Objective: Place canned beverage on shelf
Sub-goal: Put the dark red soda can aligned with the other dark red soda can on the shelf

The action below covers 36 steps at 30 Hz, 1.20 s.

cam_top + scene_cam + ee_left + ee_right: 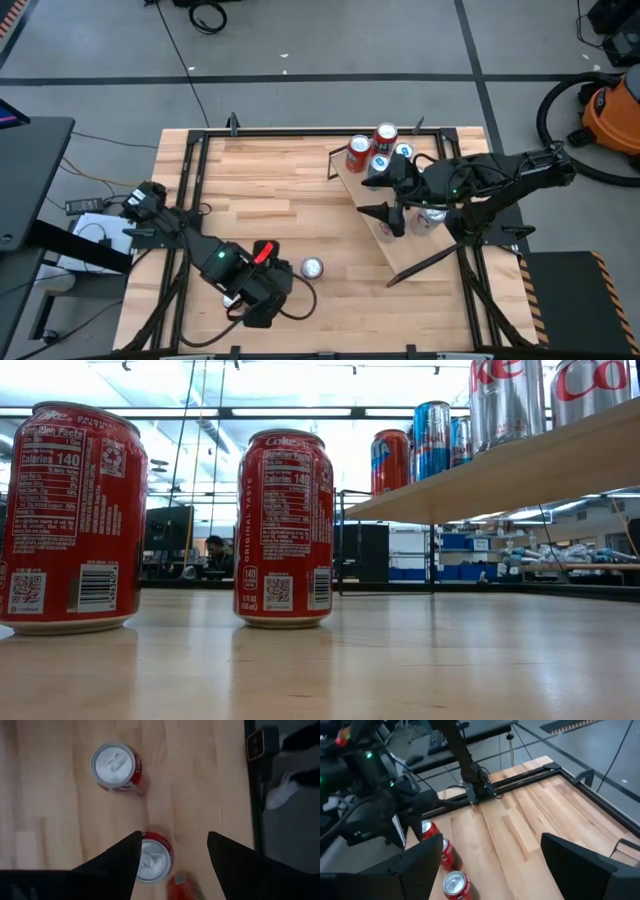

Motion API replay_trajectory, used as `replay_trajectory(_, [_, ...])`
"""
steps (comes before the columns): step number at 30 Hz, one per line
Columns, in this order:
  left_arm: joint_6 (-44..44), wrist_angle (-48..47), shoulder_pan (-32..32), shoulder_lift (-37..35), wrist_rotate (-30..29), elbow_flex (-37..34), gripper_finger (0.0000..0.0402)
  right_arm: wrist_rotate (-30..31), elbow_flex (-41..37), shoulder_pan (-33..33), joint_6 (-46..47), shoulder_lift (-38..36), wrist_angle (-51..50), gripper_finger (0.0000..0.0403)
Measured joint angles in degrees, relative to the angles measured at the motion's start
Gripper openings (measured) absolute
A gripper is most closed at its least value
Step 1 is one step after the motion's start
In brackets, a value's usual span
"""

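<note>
Three red cans stand upright on the wooden tabletop at the near left: one (117, 765) apart, one (152, 860) below my left gripper (175, 835), and a third (182, 885) beside it. My left gripper is open, points down, and hovers over them (270, 262). No finger touches the can below. The light wood shelf (420, 250) slopes at the right with several cans (385, 135) on it. My right gripper (492, 840) is open and empty above the shelf (385, 200).
A black metal frame (200, 140) runs round the tabletop. In the low view two red cans (285, 530) stand close in front, and the shelf (520, 465) with cans rises at the right. Bare tabletop (290, 190) lies between the arms.
</note>
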Motion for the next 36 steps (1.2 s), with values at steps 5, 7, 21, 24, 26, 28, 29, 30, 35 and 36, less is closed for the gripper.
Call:
replay_trajectory(5, [-12.7, -1.0, -0.2, -2.3, 3.1, -2.7, 0.0233, -1.5, 0.0, 0.0, -2.6, 0.0, 0.2, 0.0346])
replay_trajectory(7, [-17.7, -1.6, -0.2, -2.6, 4.9, -2.8, 0.0233, -2.9, 0.0, 0.0, -3.0, 0.0, 0.3, 0.0346])
replay_trajectory(21, [-39.9, -8.2, -4.0, -2.0, 13.4, -2.9, 0.0323, -6.1, 0.0, 0.0, -10.7, 0.0, 0.4, 0.0346])
replay_trajectory(24, [-40.3, -7.8, -6.4, -1.9, 13.3, -5.0, 0.0347, -6.8, 0.0, 0.0, -10.6, 0.0, 0.5, 0.0346])
replay_trajectory(26, [-40.9, -8.1, -7.8, -1.9, 13.3, -7.1, 0.0355, -7.6, 0.0, 0.0, -10.6, 0.0, 0.6, 0.0346])
replay_trajectory(28, [-41.4, -8.1, -9.1, -2.2, 13.3, -8.9, 0.0357, -7.9, 0.0, 0.0, -10.6, 0.0, 0.9, 0.0346])
replay_trajectory(29, [-41.8, -8.4, -9.4, -2.3, 13.4, -9.2, 0.0357, -7.9, 0.0, 0.0, -10.6, 0.0, 1.0, 0.0346])
replay_trajectory(30, [-42.3, -8.4, -9.6, -2.4, 13.3, -9.2, 0.0357, -8.0, 0.0, 0.0, -10.6, 0.0, 1.0, 0.0346])
replay_trajectory(35, [-44.0, -9.0, -12.2, -2.9, 11.6, -9.2, 0.0357, -8.0, 0.0, 0.0, -9.8, 0.0, 1.0, 0.0346])
replay_trajectory(36, [-44.2, -9.3, -13.2, -2.9, 11.3, -9.2, 0.0357, -8.0, 0.0, 0.0, -9.6, 0.0, 1.0, 0.0346])
